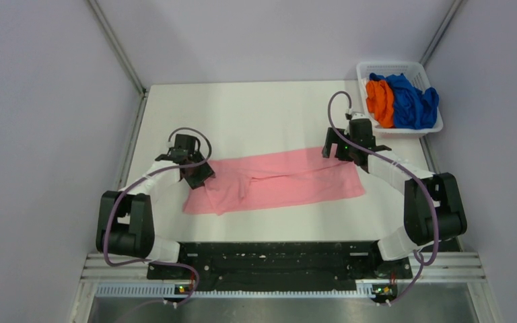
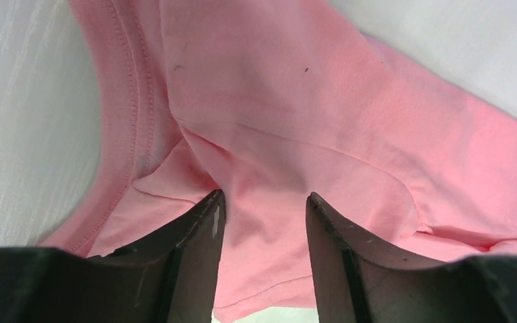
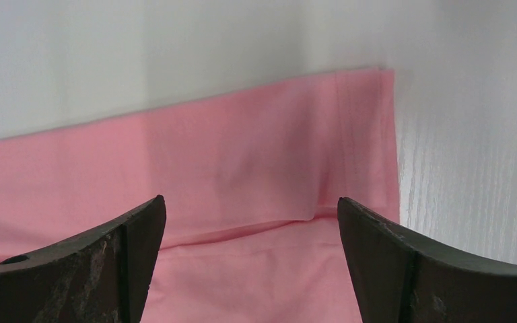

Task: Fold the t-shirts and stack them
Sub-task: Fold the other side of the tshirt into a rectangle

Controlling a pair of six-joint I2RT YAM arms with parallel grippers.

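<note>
The light pink t-shirt (image 1: pixel 276 182) lies flat on the white table as a long band, folded lengthwise. My left gripper (image 1: pixel 198 176) is over its left end by the collar; in the left wrist view (image 2: pixel 264 202) the jaws stand a little apart with the pink cloth (image 2: pixel 309 101) bunched between them. My right gripper (image 1: pixel 342 151) is at the shirt's far right corner; in the right wrist view (image 3: pixel 251 205) it is wide open just above the cloth (image 3: pixel 242 148). The orange t-shirt (image 1: pixel 380 101) and the blue t-shirt (image 1: pixel 410 101) lie crumpled in the basket.
The white plastic basket (image 1: pixel 404 66) stands at the table's far right corner, close behind my right arm. Grey walls close in the table's left, right and far sides. The table (image 1: pixel 256 114) shows bare beyond the shirt.
</note>
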